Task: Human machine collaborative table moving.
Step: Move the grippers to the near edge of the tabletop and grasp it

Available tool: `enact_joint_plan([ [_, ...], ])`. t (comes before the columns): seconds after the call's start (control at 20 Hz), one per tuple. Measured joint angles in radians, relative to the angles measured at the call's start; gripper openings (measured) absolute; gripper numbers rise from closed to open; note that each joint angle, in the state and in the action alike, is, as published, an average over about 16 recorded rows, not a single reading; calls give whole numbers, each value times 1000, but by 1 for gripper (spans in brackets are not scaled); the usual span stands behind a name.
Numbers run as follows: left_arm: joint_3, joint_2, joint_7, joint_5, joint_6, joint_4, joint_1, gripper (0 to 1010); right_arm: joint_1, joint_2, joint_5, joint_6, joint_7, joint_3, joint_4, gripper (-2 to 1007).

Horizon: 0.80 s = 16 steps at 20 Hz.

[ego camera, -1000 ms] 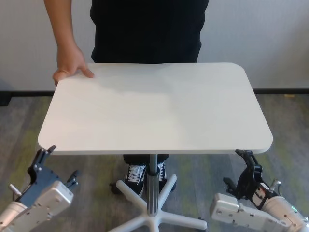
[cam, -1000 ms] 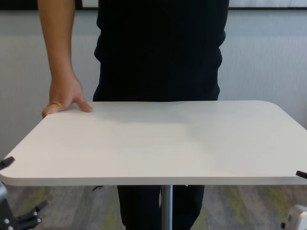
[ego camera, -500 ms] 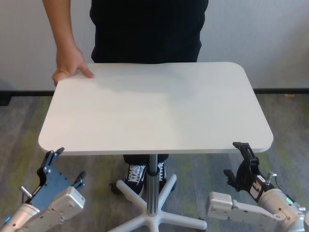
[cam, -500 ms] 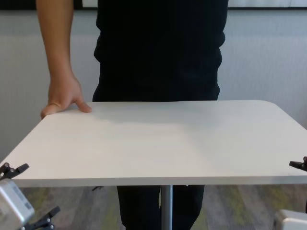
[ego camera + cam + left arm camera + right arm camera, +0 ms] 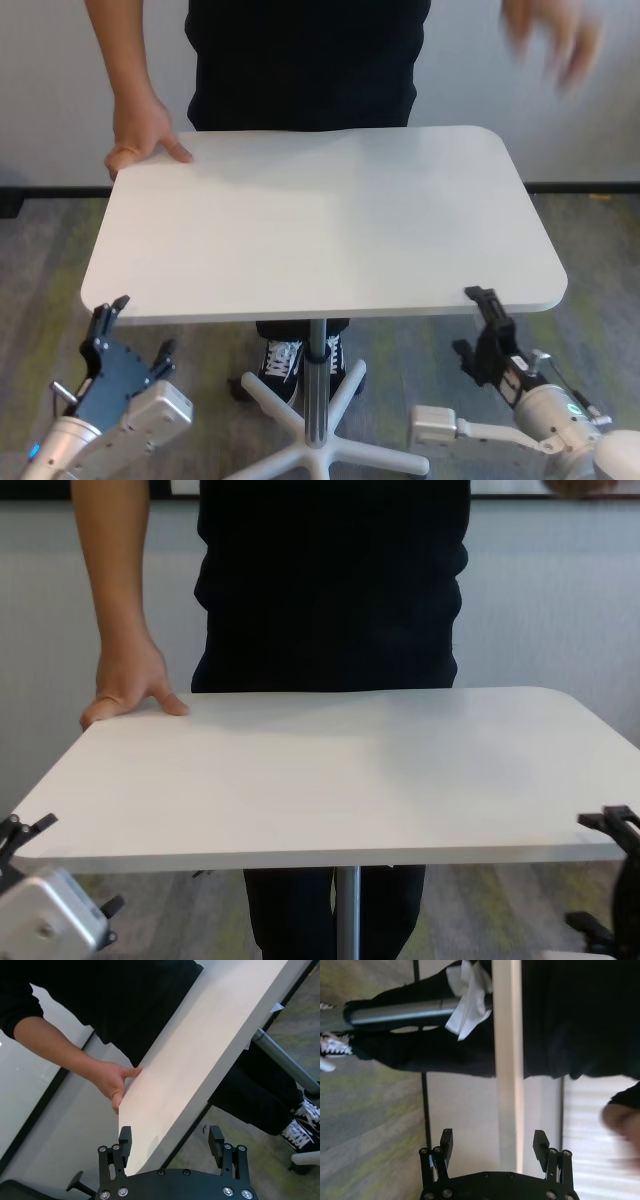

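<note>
I see the table (image 5: 325,225) in front of me, its long axis running left to right, the human (image 5: 300,60) at the far side. My left claw (image 5: 171,1146) and right claw (image 5: 492,1147) are both released, each straddling the near edge without clamping.

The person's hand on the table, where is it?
In the head view, the hand grips the table at its far corner on the robot's left, across from the left gripper at the near edge.
</note>
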Motion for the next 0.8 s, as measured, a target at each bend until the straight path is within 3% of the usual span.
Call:
enact_joint_plan([
  [0.35, 15, -42, 64, 95, 4, 59, -31, 1000, 28, -36, -51, 0, -2, -11, 36, 1006],
  [0.8, 37, -63, 110, 229, 42, 100, -60, 1000, 53, -66, -71, -6, 16, 1, 68, 1006],
])
